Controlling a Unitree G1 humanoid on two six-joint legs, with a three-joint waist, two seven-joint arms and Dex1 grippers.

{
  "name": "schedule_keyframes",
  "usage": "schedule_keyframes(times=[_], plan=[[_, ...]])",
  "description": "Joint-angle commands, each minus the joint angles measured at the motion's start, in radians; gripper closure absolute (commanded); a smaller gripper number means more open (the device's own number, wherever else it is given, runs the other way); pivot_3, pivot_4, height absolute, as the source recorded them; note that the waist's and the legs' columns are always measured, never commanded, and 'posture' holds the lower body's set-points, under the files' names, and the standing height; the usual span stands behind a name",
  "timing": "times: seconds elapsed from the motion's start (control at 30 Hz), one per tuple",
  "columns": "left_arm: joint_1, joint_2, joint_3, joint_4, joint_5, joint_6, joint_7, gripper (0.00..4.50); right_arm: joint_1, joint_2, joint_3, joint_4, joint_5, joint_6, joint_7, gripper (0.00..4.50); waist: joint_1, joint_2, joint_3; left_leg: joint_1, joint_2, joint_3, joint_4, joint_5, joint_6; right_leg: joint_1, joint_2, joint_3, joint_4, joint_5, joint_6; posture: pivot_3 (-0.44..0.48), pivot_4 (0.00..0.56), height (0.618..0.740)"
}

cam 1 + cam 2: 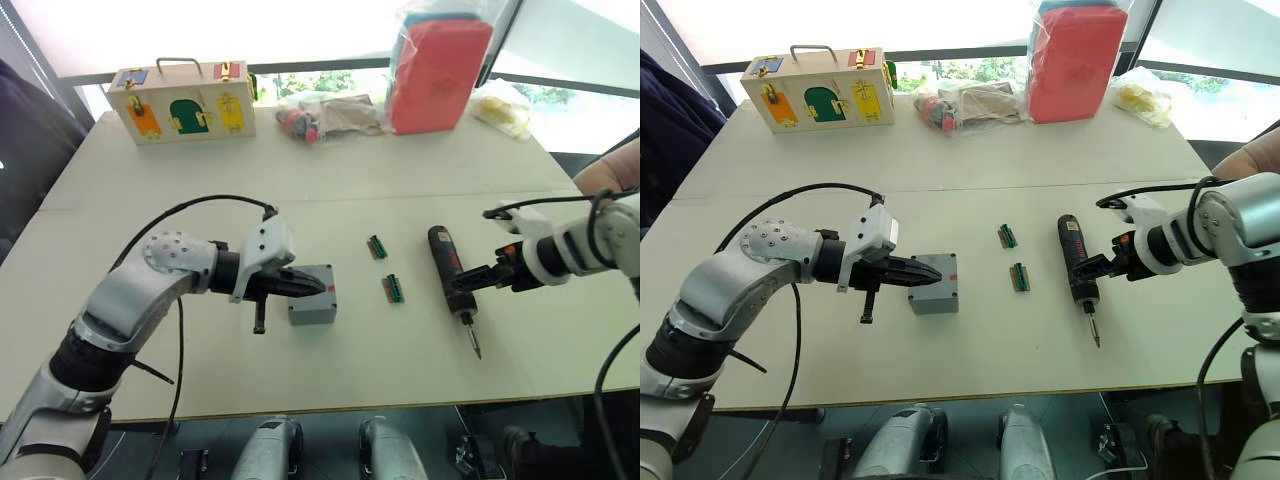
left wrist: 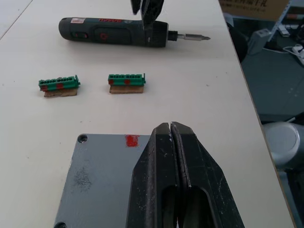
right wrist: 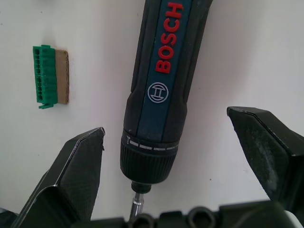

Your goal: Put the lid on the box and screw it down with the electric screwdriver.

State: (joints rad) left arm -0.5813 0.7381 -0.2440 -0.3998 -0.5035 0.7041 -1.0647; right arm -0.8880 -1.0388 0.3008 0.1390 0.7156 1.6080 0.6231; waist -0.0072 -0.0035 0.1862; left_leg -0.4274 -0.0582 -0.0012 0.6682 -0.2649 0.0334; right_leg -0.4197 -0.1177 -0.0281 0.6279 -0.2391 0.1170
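Note:
The grey box stands mid-table with a red mark at its top edge. The flat grey lid lies on top of it, several corner screw holes showing. My left gripper is shut with nothing in it, its tips over the lid near the red mark. To the right lies the black electric screwdriver, bit pointing toward the table's near edge. My right gripper is open. Its fingers stand on either side of the screwdriver's front collar and do not touch it.
Two small green strips lie between box and screwdriver. Along the far edge are a wooden box with coloured doors, plastic bags and a red pack. A person's arm shows at the right edge.

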Motion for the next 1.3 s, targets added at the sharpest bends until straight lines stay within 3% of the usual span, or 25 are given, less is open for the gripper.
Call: schedule_keyframes(times=[0.03, 0.13, 0.23, 0.4, 0.47, 0.67, 0.83, 0.97, 1.07, 1.17, 1.3], plan=[[0.005, -0.018, 0.000, -0.039, 0.010, -0.010, 0.020, 4.50, -0.036, 0.029, 0.055, 0.036, -0.055, 0.001, 0.021, 0.06, 0.001, 0.000, 0.000, 0.000, 0.000, 0.000, 0.000, 0.000, 0.000, 0.000, 0.000, 0.000, 0.000, 0.000, 0.000, 0.000, 0.150, 0.740], [0.010, -0.036, -0.011, -0.034, 0.025, -0.011, 0.039, 4.50, -0.049, 0.028, 0.143, 0.053, -0.110, -0.057, 0.067, 0.06, -0.001, 0.000, 0.000, 0.000, 0.000, 0.000, 0.000, 0.000, 0.000, 0.000, 0.000, 0.000, 0.000, 0.000, 0.000, 0.000, 0.150, 0.740], [0.031, -0.040, -0.013, -0.032, 0.038, -0.016, 0.049, 4.50, -0.075, 0.028, 0.229, 0.057, -0.157, -0.095, 0.130, 0.66, -0.004, -0.001, 0.000, 0.000, 0.000, -0.001, 0.000, 0.000, 0.000, 0.000, 0.001, 0.000, 0.000, 0.000, 0.000, 0.000, 0.150, 0.740], [0.053, -0.043, -0.007, -0.026, 0.057, -0.022, 0.062, 4.50, -0.111, 0.072, 0.292, 0.130, -0.226, -0.127, 0.192, 2.32, -0.004, -0.001, -0.001, 0.001, 0.000, -0.001, 0.000, 0.000, -0.001, 0.000, 0.001, 0.000, 0.000, 0.000, 0.000, 0.000, 0.150, 0.740], [0.057, -0.043, 0.000, -0.023, 0.059, -0.022, 0.066, 4.50, -0.113, 0.069, 0.315, 0.155, -0.259, -0.151, 0.214, 2.77, -0.005, -0.003, -0.002, 0.001, 0.000, -0.001, 0.000, 0.000, -0.001, 0.000, 0.001, 0.000, 0.000, 0.000, 0.000, 0.000, 0.150, 0.740], [0.067, -0.014, 0.052, 0.028, 0.057, -0.032, 0.056, 4.50, -0.200, 0.072, 0.262, 0.264, -0.365, -0.336, 0.286, 2.79, -0.007, -0.006, -0.004, 0.001, 0.000, -0.001, 0.001, 0.001, -0.002, 0.001, 0.001, 0.000, 0.001, 0.000, 0.000, 0.000, 0.150, 0.740], [0.059, 0.010, 0.137, 0.088, 0.007, -0.001, 0.044, 4.50, -0.275, 0.118, -0.040, 0.299, -0.324, -0.539, 0.229, 2.79, -0.005, 0.001, 0.000, -0.002, -0.001, 0.001, -0.001, 0.004, -0.007, -0.006, 0.000, 0.002, 0.003, 0.000, 0.000, 0.000, 0.150, 0.740], [0.056, 0.023, 0.169, 0.113, -0.020, 0.034, 0.033, 4.50, -0.135, 0.275, -0.440, 0.068, -0.181, -0.707, 0.055, 2.79, -0.004, 0.000, 0.000, -0.006, 0.002, -0.001, -0.003, 0.006, -0.011, -0.009, 0.004, 0.000, 0.002, 0.000, 0.000, 0.000, 0.150, 0.740], [0.050, 0.027, 0.172, 0.123, -0.031, 0.056, 0.029, 4.50, -0.026, 0.432, -0.599, -0.159, -0.063, -0.710, -0.045, 2.79, -0.003, -0.001, 0.000, -0.006, 0.002, -0.002, -0.002, 0.007, -0.012, -0.008, 0.004, -0.001, 0.003, 0.000, 0.000, 0.000, 0.150, 0.740], [0.027, 0.011, 0.150, 0.145, -0.032, 0.083, 0.033, 4.50, 0.109, 0.608, -0.626, -0.392, 0.025, -0.760, -0.121, 2.79, 0.001, -0.001, -0.001, -0.006, 0.002, -0.003, 0.001, 0.007, -0.012, -0.007, 0.004, -0.001, 0.004, 0.000, 0.000, 0.000, 0.150, 0.740], [-0.005, 0.009, 0.124, 0.190, -0.013, 0.068, 0.006, 4.50, 0.238, 0.704, -0.511, -0.551, -0.027, -0.836, -0.158, 2.79, 0.011, -0.001, -0.001, -0.006, 0.000, -0.004, 0.000, 0.007, -0.012, -0.008, 0.003, 0.000, 0.005, 0.000, 0.000, 0.000, 0.150, 0.740]])
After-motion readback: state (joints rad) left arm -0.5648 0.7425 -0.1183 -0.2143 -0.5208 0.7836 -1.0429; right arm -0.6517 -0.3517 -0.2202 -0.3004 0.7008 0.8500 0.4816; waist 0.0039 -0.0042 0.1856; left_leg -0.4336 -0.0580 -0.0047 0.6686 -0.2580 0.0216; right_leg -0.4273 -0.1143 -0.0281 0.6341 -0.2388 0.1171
